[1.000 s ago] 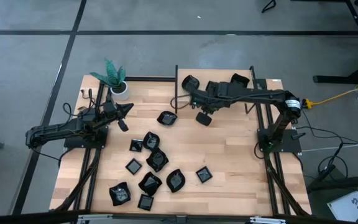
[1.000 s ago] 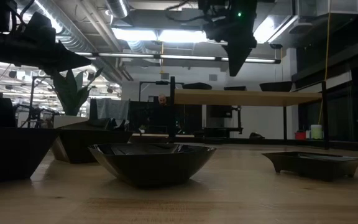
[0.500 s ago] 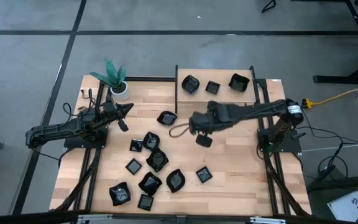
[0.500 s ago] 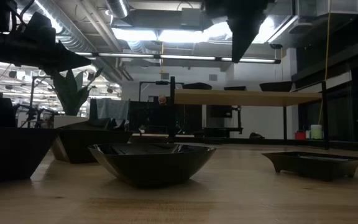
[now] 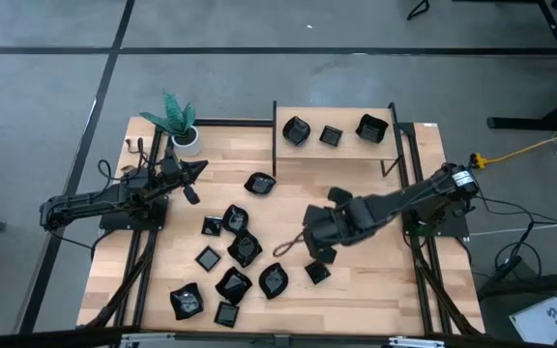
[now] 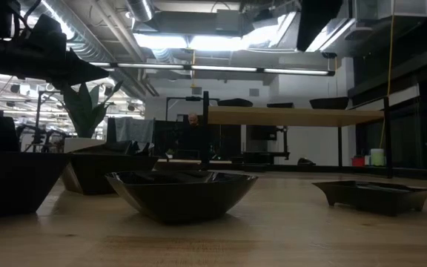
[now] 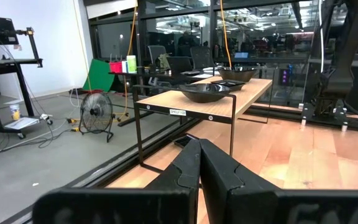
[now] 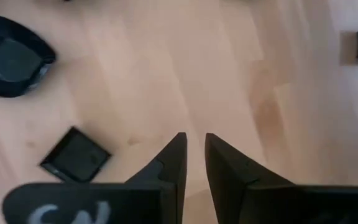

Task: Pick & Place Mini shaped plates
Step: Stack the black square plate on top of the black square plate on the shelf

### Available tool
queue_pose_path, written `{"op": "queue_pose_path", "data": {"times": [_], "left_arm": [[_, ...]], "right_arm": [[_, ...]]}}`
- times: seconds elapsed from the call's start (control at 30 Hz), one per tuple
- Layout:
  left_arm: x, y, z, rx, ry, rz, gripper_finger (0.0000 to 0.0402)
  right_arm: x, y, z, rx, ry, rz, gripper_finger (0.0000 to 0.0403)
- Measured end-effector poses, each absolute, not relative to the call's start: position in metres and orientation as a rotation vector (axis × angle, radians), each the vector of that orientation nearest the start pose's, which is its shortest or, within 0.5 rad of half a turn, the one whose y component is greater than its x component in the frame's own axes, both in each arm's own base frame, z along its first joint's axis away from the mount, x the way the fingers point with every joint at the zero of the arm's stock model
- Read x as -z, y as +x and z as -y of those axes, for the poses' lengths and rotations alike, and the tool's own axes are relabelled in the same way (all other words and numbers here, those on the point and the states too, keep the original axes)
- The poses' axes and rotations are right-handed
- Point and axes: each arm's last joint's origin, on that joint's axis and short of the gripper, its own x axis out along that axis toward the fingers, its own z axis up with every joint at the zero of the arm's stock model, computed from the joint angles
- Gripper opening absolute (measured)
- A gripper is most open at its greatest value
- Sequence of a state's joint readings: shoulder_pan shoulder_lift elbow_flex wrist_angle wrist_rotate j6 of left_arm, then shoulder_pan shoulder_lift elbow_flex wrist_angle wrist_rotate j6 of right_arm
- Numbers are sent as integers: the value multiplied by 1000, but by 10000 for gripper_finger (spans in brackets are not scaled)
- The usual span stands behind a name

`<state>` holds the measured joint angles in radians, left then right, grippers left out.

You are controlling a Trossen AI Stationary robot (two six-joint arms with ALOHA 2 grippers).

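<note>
Plates (image 5: 244, 248), shiny black (square, round, leaf-shaped), dot the table; three sit on the shelf (image 5: 344, 147). Right gripper (image 5: 314, 254) hovers, fingers slightly apart, empty. Left gripper (image 5: 192, 196) pressed together.

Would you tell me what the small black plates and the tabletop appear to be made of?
The mini shaped plates look like glazed ceramic or glossy plastic, judging by their pale reflections; which one is unclear. The table looks like pale wood with a smooth matte finish, showing grain and plank seams.
</note>
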<state>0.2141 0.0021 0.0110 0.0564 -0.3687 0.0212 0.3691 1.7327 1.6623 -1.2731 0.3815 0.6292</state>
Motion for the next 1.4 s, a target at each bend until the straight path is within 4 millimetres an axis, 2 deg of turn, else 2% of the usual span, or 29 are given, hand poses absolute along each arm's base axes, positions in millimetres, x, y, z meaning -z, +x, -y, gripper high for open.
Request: {"op": "queue_pose_path", "data": {"times": [0.5,0.63,0.9,1.27,1.4], "left_arm": [[-172,91,-30,-583,16,60,4],[-172,91,-30,-583,15,59,4],[-172,91,-30,-583,15,60,4],[-172,91,-30,-583,15,59,4],[-172,91,-30,-583,15,60,4]], "right_arm": [[-318,299,-185,192,124,-1006,58],[-311,301,-202,146,119,-986,58],[-278,315,-231,66,43,-1013,58],[-223,332,-245,41,-35,-1151,58],[-210,335,-247,0,-88,-1203,58]]}}
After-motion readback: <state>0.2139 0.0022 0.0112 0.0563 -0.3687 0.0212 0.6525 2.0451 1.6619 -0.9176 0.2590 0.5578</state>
